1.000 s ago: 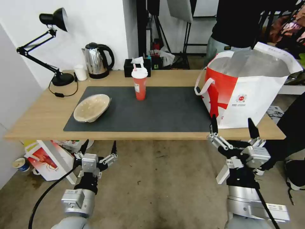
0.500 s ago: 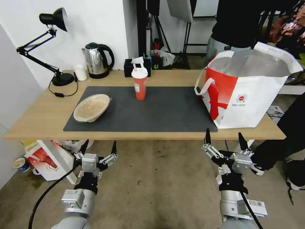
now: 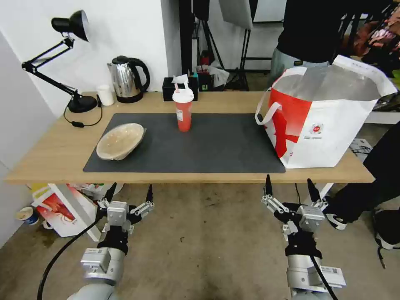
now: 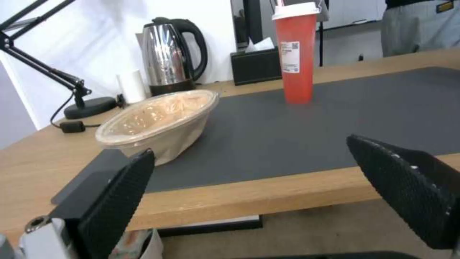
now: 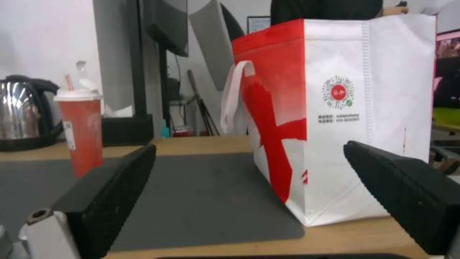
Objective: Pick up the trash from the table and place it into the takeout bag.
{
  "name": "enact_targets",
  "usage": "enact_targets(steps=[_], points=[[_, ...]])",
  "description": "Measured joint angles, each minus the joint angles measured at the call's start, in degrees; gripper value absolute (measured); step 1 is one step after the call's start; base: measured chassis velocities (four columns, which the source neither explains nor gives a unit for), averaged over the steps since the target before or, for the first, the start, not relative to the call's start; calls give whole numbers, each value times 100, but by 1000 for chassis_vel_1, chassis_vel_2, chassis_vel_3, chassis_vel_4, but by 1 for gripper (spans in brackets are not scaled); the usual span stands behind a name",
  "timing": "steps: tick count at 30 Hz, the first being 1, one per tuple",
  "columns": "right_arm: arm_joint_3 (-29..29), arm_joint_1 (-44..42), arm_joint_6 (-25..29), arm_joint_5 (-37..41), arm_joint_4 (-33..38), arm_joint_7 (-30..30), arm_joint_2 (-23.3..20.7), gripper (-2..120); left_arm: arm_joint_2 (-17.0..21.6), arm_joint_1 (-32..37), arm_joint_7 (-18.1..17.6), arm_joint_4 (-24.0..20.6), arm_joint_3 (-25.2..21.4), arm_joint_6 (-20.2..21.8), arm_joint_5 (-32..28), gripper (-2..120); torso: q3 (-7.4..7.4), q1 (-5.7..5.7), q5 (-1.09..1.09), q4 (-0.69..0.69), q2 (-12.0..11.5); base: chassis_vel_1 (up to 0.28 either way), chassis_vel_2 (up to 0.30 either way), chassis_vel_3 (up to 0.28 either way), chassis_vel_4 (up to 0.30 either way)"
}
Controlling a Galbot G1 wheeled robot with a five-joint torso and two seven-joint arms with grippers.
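Fingers of the right gripper (image 3: 288, 188) are spread apart and nothing is held; it is seen below the table's (image 3: 208, 178) front edge, just under the takeout bag (image 3: 329, 121). The left gripper (image 3: 130, 196) is likewise parted and unladen, below the front edge near the tan bowl (image 3: 120, 141).

A small round red logo is printed on the bag's white face, with two lines of print beneath too small to be read. The bag stands upright, mouth upward, at the table's right end, partly on the dark-grey mat (image 3: 208, 146); its contents cannot be made out.

The red lidded cup (image 3: 183, 109) stands upright at the mat's far edge, straw upward; a white label on its side cannot be read. The tan bowl is tilted on the mat's left part. A steel kettle (image 3: 127, 79) stands behind.
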Motion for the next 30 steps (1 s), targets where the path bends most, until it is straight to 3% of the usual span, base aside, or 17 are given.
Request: enact_targets(steps=[30], points=[[47,-300,387,-273,61,-276,-292,100,0,1,0,0,0,0,0,100,0,0,0,1,1,0,0,0,0]])
